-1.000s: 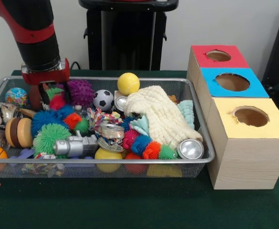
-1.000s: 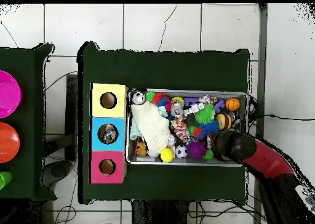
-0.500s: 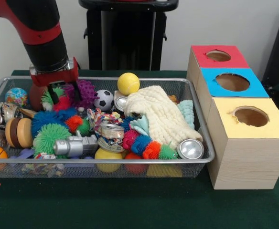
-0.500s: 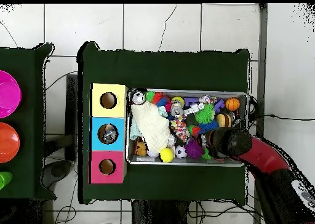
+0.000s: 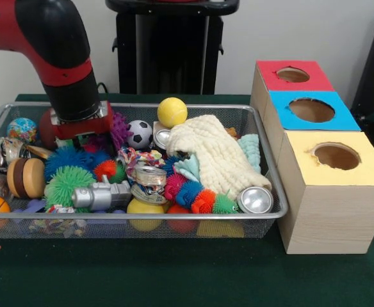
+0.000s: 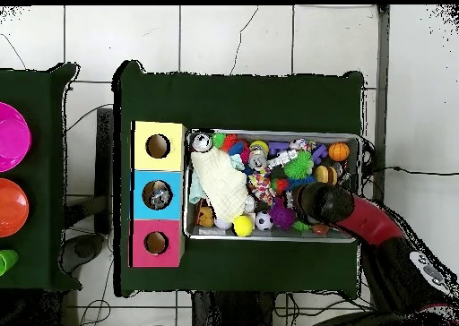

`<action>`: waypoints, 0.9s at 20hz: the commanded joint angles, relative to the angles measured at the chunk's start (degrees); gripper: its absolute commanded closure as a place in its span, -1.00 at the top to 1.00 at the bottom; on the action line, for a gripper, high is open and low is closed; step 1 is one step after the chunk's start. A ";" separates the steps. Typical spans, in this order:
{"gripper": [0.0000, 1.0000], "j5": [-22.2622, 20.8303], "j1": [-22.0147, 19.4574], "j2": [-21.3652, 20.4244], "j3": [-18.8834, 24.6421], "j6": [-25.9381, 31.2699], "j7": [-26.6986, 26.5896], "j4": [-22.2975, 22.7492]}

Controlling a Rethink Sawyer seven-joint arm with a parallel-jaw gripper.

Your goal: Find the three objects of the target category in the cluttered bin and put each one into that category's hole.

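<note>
**Gripper drops into the spiky toys at the bin's back**

Since a second ago the arm has shifted along the bin toward the soccer ball and lowered; the gripper (image 5: 83, 132) now sits down among the clutter, its tips buried. Cannot tell whether its fingers are apart or closed on anything.

Directly under and beside the gripper: purple spiky ball (image 5: 118, 130), blue spiky ball (image 5: 64, 158) just in front, soccer ball (image 5: 139, 133) just past the purple one. Cream cloth (image 5: 218, 155) lies well away, toward the boxes.

Step in hand, by my reading: searching/grasping in the wire bin (image 5: 193, 218). Target category is not shown; the red box (image 5: 292, 77), blue box (image 5: 311, 111) and yellow box (image 5: 336, 158) stand beyond the bin on the worktop.

Next move calls for a firm close on one toy, a straight lift clear of its neighbours, then carrying it across to the matching hole.
</note>
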 commanded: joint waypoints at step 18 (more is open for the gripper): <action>1.00 -2.00 5.56 -2.44 -2.50 19.15 3.56 -2.90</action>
